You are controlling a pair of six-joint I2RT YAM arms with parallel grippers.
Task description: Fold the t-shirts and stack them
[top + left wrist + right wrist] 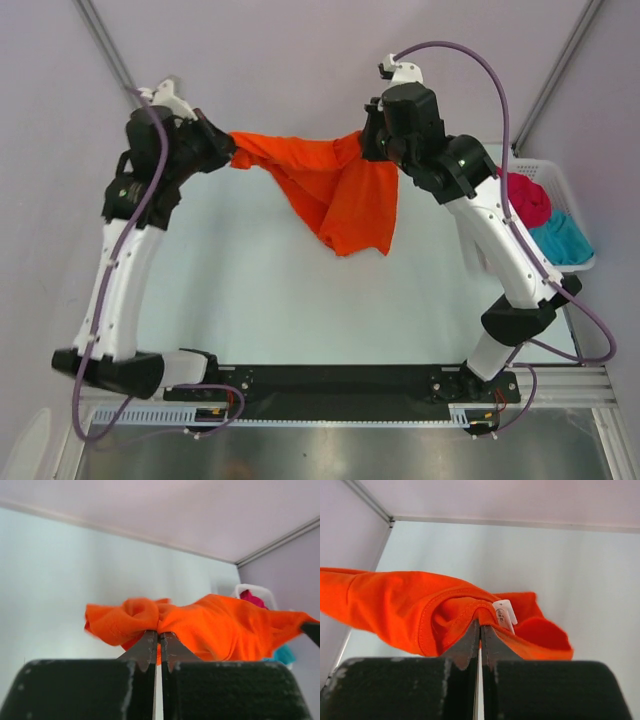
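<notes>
Pinches a bunched fold of the orange t-shirt [210,625] in the left pincer [159,635], shut tight on the cloth. Pinches the collar seam, just beside the white label [505,614], in the right pincer [480,626], likewise shut on the same shirt. Holds the garment strung between the two over the far part of the bench [250,290], with a slight sag along the top and a twisted, doubled flap hanging toward the middle. Cannot tell whether the flap touches the bench. Leaves the crimson t-shirt [528,197] and the teal t-shirt [560,240] heaped in the white basket [545,165] at the right edge, well apart from the work.

Looks like the spreading step, with no fold made yet. To do it well:
- Draw the pincers apart evenly until the top edge goes taut, gently enough not to slip either thin pinch.
- Lift a little to let the twisted flap drop open.
- Lower hem first and lay the rest down flat after it.
- Mind the left hold: seems a bunch rather than a clean shoulder, so probably calls for a fresh grip once flat.
</notes>
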